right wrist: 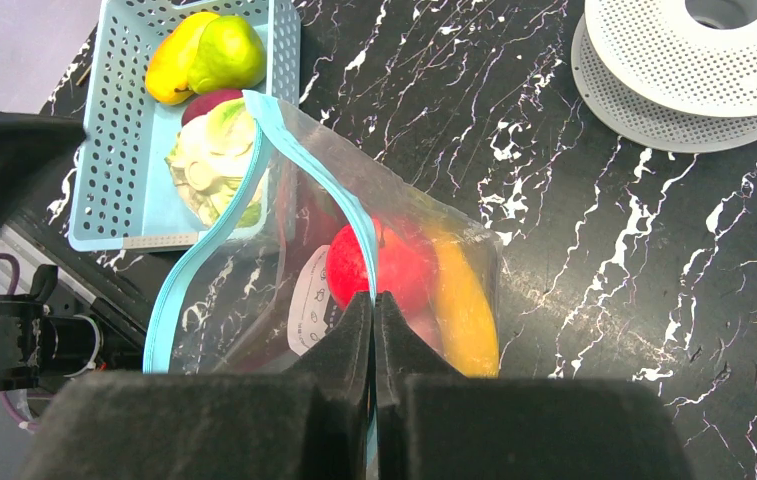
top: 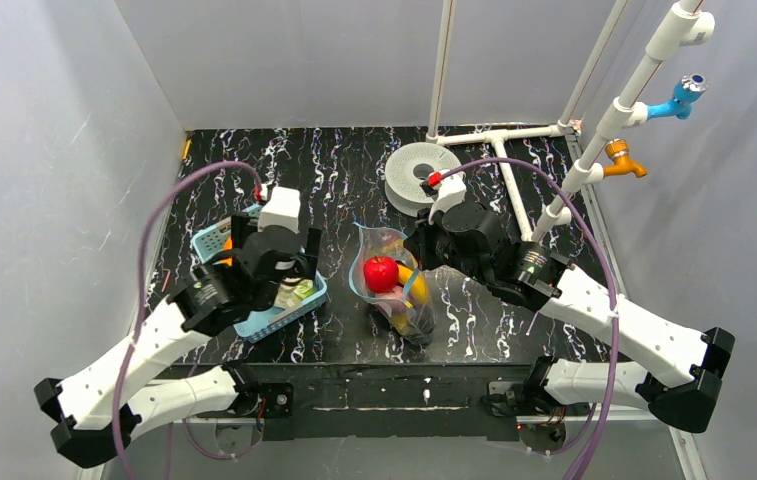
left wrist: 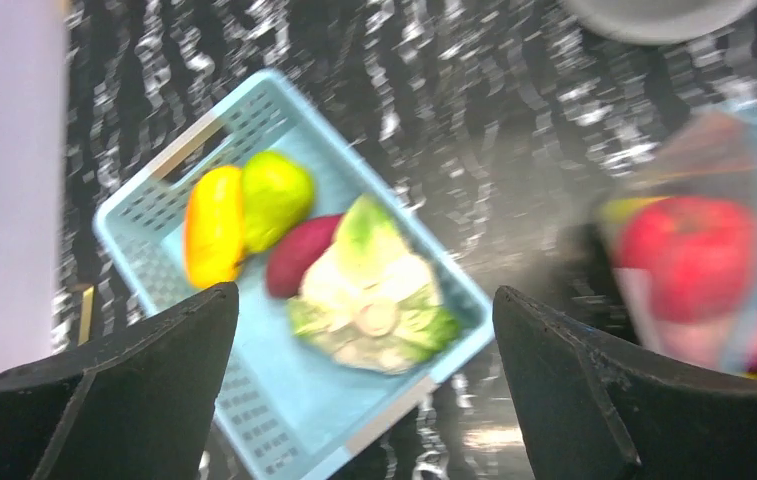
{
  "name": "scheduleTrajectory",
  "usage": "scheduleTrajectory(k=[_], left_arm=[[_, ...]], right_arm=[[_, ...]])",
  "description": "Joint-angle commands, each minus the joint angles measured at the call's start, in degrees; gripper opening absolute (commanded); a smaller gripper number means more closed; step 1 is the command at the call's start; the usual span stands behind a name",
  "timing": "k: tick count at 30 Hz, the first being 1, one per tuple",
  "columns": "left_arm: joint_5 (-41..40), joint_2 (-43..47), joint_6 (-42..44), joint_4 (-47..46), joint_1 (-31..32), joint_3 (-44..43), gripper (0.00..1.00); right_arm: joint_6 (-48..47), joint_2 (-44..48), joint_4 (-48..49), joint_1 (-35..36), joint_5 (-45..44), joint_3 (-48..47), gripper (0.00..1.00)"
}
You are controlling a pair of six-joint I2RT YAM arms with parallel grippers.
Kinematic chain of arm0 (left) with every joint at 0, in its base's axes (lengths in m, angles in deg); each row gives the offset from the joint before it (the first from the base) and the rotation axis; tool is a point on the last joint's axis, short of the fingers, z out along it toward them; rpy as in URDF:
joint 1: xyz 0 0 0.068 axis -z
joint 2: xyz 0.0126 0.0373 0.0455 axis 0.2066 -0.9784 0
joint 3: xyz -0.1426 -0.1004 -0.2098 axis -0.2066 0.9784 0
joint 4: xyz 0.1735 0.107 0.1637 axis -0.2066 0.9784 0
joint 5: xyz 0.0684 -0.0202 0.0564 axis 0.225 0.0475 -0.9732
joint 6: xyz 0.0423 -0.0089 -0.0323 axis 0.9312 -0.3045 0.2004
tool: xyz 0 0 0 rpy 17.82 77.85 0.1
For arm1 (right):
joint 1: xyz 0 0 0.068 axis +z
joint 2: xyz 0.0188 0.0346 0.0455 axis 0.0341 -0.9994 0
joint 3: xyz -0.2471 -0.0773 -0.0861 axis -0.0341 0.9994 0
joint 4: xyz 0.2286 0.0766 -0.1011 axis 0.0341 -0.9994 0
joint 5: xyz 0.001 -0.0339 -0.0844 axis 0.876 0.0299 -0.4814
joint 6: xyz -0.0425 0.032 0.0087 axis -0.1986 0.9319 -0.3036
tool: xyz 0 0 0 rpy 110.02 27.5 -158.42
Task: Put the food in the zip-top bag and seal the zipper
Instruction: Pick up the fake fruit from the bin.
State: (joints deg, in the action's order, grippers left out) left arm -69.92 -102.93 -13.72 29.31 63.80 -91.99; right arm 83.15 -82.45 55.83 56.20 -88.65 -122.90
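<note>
Black marbled table [top: 354, 180]: blue basket [left wrist: 274, 400] on the left, zip-top bag [right wrist: 244, 300] at centre, mouth open. Right gripper [right wrist: 374, 310] pinched tight on the zipper [right wrist: 304, 160]. Left gripper [left wrist: 364, 295] spread wide above the basket, holding nothing. Red fruit [right wrist: 399, 265] and banana [right wrist: 464, 305] sit in the bag; cabbage [left wrist: 374, 290], eggplant [left wrist: 299, 255], green piece [left wrist: 276, 190] and orange-yellow fruit [left wrist: 214, 225] in the basket

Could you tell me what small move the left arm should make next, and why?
Probably lower the open left gripper onto the cabbage in the blue basket and close on it. Four pieces lie in the basket, while the right gripper, shut on the zipper, holds the zip-top bag open with the red fruit and banana inside.
</note>
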Motion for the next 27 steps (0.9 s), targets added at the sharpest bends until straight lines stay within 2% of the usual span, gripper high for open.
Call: scheduleTrajectory(k=[1, 5, 9, 12, 21, 27], left_arm=[[-14.9, -1.4, -0.1, 2.1, -1.2, 5.5, 0.98], [-12.0, -3.7, -2.9, 1.7, -7.0, 8.3, 0.98], [6.7, -5.8, -8.1, 1.9, -24.6, 8.8, 0.98], [14.8, -7.4, -9.5, -0.1, -32.4, 8.8, 0.98], [25.0, -17.2, -13.6, -3.4, -44.0, 4.2, 0.98], [25.4, -23.2, -13.2, -6.9, -47.4, 2.8, 0.98]], right_arm=[[0.2, 0.0, 2.4, 0.3, 0.5, -1.3, 0.01], [0.3, -0.3, 2.1, 0.3, 0.7, -1.8, 0.01], [0.4, -0.4, 1.9, 0.3, 1.0, -2.0, 0.01], [0.6, -0.4, 1.8, 0.3, 1.1, -2.0, 0.01], [0.6, -0.3, 1.9, 0.3, 0.6, -1.7, 0.01], [0.6, 0.1, 1.8, 0.3, 0.4, -1.4, 0.01]])
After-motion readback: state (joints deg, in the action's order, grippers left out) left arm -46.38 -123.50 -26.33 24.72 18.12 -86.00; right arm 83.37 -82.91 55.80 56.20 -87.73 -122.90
